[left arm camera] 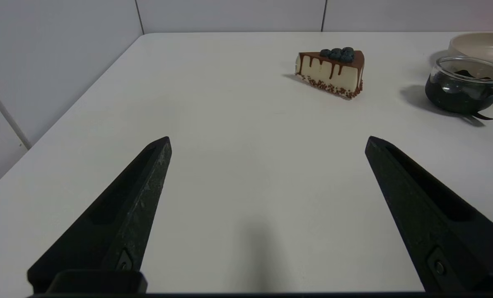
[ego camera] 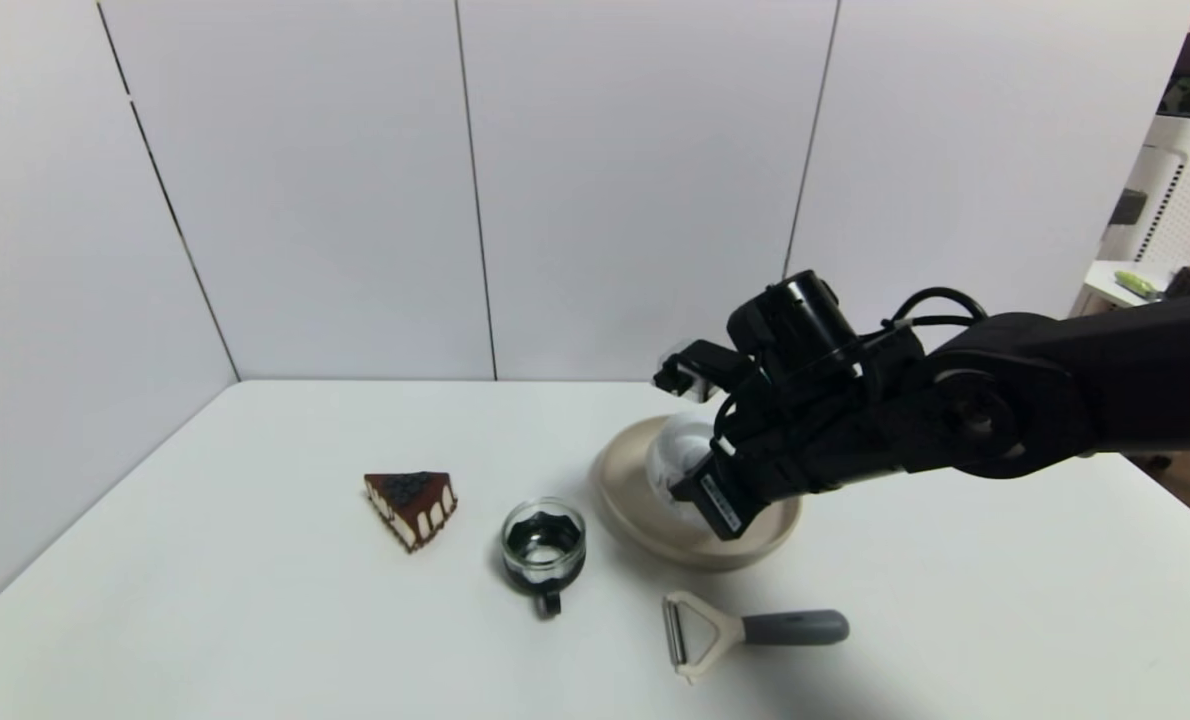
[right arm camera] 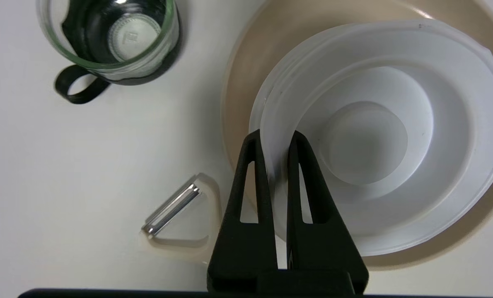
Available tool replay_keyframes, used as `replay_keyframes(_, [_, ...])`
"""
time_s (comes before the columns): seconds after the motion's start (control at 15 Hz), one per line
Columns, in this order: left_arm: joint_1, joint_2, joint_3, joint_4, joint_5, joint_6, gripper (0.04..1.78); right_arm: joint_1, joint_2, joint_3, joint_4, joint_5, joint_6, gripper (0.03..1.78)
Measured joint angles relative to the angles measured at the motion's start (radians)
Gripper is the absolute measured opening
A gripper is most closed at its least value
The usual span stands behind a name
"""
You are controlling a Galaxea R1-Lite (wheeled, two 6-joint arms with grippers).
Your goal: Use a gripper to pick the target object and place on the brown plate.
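Note:
The white round disc (right arm camera: 379, 136), with raised rim and concentric rings, is over the beige-tan brown plate (right arm camera: 246, 70). My right gripper (right arm camera: 276, 138) is shut on the disc's rim, one finger outside and one inside. In the head view the right gripper (ego camera: 690, 480) reaches from the right over the plate (ego camera: 627, 505), and only part of the disc (ego camera: 677, 447) shows behind it. I cannot tell whether the disc rests on the plate. My left gripper (left arm camera: 267, 142) is open and empty, low over bare table at the near left.
A glass cup (ego camera: 544, 545) with a black handle stands just left of the plate. A peeler (ego camera: 745, 630) lies in front of the plate. A cake slice (ego camera: 412, 505) lies further left. White wall panels close the back and left.

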Motion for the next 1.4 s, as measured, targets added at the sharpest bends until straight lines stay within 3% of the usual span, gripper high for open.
replay_keyframes(0.2, [0.000, 0.000, 0.000, 0.000, 0.001, 0.000, 1.69, -0.021, 0.024, 0.001, -0.002, 0.002, 0.001, 0.14])
replay_keyframes(0.33, [0.000, 0.000, 0.000, 0.000, 0.001, 0.000, 1.69, -0.038, 0.019, 0.001, 0.000, 0.007, 0.001, 0.51])
replay_keyframes(0.53, [0.000, 0.000, 0.000, 0.000, 0.000, 0.000, 1.69, -0.063, -0.013, 0.010, 0.009, 0.009, 0.001, 0.89])
replay_keyframes(0.73, [0.000, 0.000, 0.000, 0.000, 0.001, 0.000, 1.69, -0.089, -0.078, 0.015, 0.023, 0.011, 0.001, 1.15])
replay_keyframes(0.93, [0.000, 0.000, 0.000, 0.000, 0.001, 0.000, 1.69, -0.151, -0.244, 0.048, 0.095, 0.021, 0.001, 1.33])
replay_keyframes(1.2, [0.000, 0.000, 0.000, 0.000, 0.001, 0.000, 1.69, -0.300, -0.619, 0.267, 0.111, 0.023, 0.000, 1.48])
replay_keyframes(1.4, [0.000, 0.000, 0.000, 0.000, 0.001, 0.000, 1.69, -0.456, -0.939, 0.646, -0.034, 0.023, 0.000, 1.55])
